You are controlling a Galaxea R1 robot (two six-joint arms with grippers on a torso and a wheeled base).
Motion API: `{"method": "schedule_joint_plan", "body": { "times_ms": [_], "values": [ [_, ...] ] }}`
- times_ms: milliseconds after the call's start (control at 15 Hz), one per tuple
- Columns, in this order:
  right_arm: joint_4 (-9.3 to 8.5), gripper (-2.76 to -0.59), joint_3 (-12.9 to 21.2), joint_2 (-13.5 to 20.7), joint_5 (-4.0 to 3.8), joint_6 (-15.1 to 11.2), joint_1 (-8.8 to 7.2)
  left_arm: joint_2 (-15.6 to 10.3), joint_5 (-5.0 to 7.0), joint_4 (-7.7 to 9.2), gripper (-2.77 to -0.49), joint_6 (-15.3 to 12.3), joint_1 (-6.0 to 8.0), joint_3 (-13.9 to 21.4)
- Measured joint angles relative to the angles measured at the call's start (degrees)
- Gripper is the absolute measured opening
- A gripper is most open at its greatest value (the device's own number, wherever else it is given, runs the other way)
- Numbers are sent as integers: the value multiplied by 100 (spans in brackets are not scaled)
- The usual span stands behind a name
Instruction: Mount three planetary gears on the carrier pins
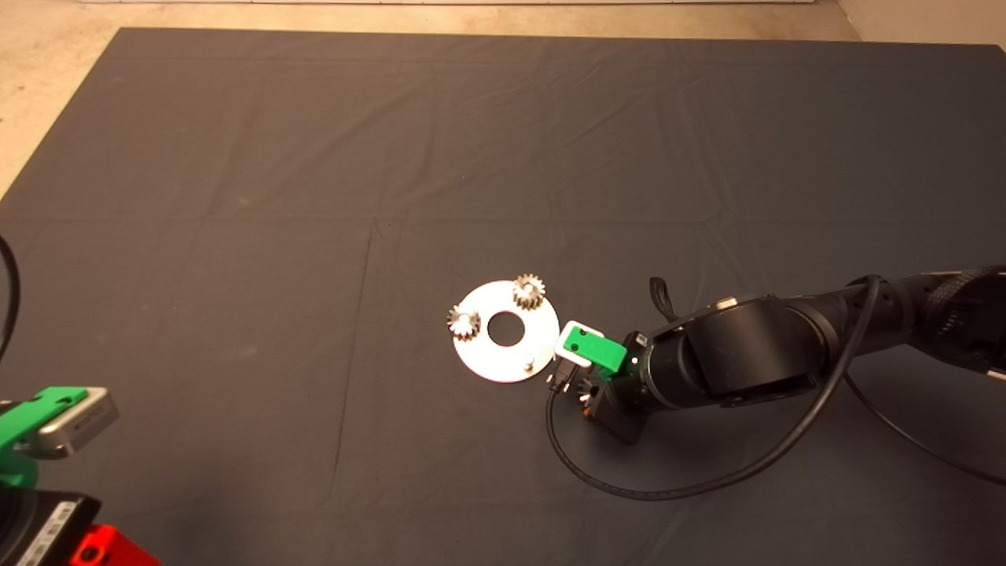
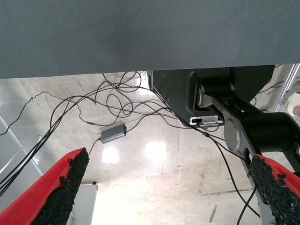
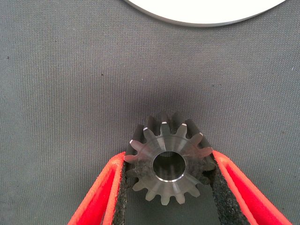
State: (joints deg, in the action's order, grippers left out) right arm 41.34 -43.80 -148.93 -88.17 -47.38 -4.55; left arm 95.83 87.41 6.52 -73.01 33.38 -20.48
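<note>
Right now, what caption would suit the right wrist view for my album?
Right gripper pinches a toothed planetary gear between its red fingers, above the dark mat, near the silver carrier disc's edge.

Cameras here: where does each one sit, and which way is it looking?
Head view: above, looking down at the mat; disc with two gears seated; right arm reaches in, left pincer parked at the lower left edge.
Left wrist view: on the idle arm, facing floor cables; open red fingers.
Right wrist view: right pincer shut on the third gear.
Shared: the disc's edge shows in head and right wrist views.
</note>
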Motion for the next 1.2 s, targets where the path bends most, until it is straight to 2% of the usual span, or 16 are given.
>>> {"method": "schedule_joint_plan", "body": {
  "times_ms": [200, 800, 933, 1000, 1067, 1133, 1200],
  "values": [
    [17, -226, 0, -11, -24, 0, 12, 1, -1, 12, -75, 0, 0, 0],
    [22, -235, 0, -16, -33, -26, 26, 0, 0, 22, -75, 0, 0, 0],
    [20, -235, 0, -44, -60, -32, 23, 0, 0, 23, -75, 0, 0, 0],
    [15, -235, 0, -65, -60, -49, 22, 1, 0, 28, -75, -2, 0, 1],
    [-9, -235, 0, -95, -24, -71, 20, 1, -1, 33, -75, 0, 0, 1],
    [-47, -236, 0, -137, -6, -146, -15, 1, 0, 33, -75, -1, 0, 1],
    [-98, -236, 0, -179, 2, -237, -138, 0, -1, 34, -75, 0, 0, 1]
  ]
}}
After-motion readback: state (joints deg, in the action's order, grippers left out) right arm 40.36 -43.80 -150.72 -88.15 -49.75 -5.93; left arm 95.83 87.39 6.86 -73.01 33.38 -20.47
